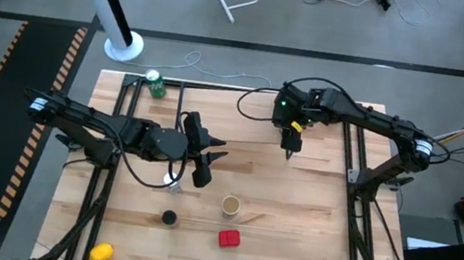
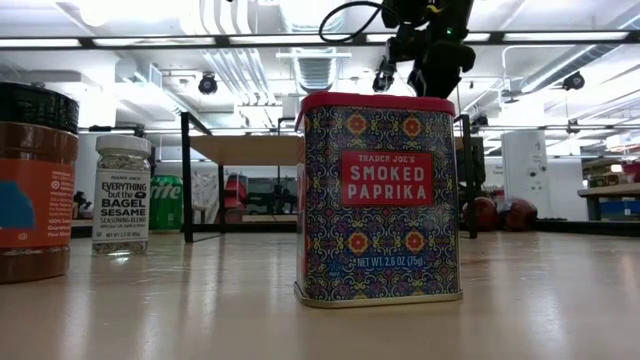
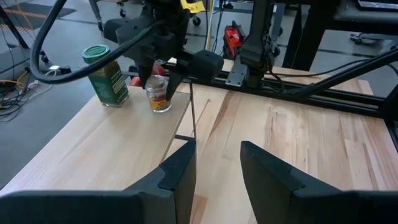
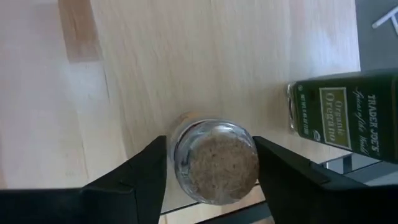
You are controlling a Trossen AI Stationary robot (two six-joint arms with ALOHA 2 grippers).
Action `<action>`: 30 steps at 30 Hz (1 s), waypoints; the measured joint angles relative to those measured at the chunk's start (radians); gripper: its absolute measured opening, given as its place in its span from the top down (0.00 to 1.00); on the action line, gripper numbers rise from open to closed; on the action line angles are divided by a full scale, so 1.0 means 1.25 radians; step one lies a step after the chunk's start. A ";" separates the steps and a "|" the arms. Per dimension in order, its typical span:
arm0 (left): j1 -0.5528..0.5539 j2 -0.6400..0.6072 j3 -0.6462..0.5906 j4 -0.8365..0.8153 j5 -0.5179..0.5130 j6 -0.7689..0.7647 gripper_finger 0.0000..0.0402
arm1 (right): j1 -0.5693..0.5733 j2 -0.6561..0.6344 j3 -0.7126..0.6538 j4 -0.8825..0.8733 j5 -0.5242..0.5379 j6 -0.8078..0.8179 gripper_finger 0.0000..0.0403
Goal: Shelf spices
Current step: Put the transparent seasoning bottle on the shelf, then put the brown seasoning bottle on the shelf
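On the shelf's pale top [image 3: 93, 143], at its right end, a small clear grey-capped jar [image 3: 159, 94] stands beside a green-capped jar [image 3: 106, 74]. My right gripper [image 4: 211, 171] reaches down over the small jar and is shut on it. My left gripper [image 3: 217, 168] hangs open and holds nothing at mid-table [image 1: 204, 158], pointing at the shelf. A white-capped jar [image 2: 122, 195], a dark-capped brown jar [image 1: 168, 217], a tan tub [image 1: 231, 205] and a red square tin [image 1: 229, 237] stand on the table. My right gripper pinches the small jar at its capped upper end [image 4: 181, 167] between its two fingers, one on each opposite side. The fingers [image 3: 145, 73] come from above, pointing down. The jar stands upright with its base [image 3: 161, 108] on the shelf top, close to the green-capped jar.
A green can [image 1: 155, 84] stands at the table's far left corner to the left of the shelf. A yellow thing [image 1: 101, 250] lies at the near left edge. Two red round fruits [image 2: 500, 213] sit far back. Black side rails [image 1: 356, 209] run along both table sides.
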 joint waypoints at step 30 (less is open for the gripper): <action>0.000 0.000 0.000 0.000 0.000 0.000 0.72 | 0.001 -0.010 0.000 0.048 0.000 0.058 0.45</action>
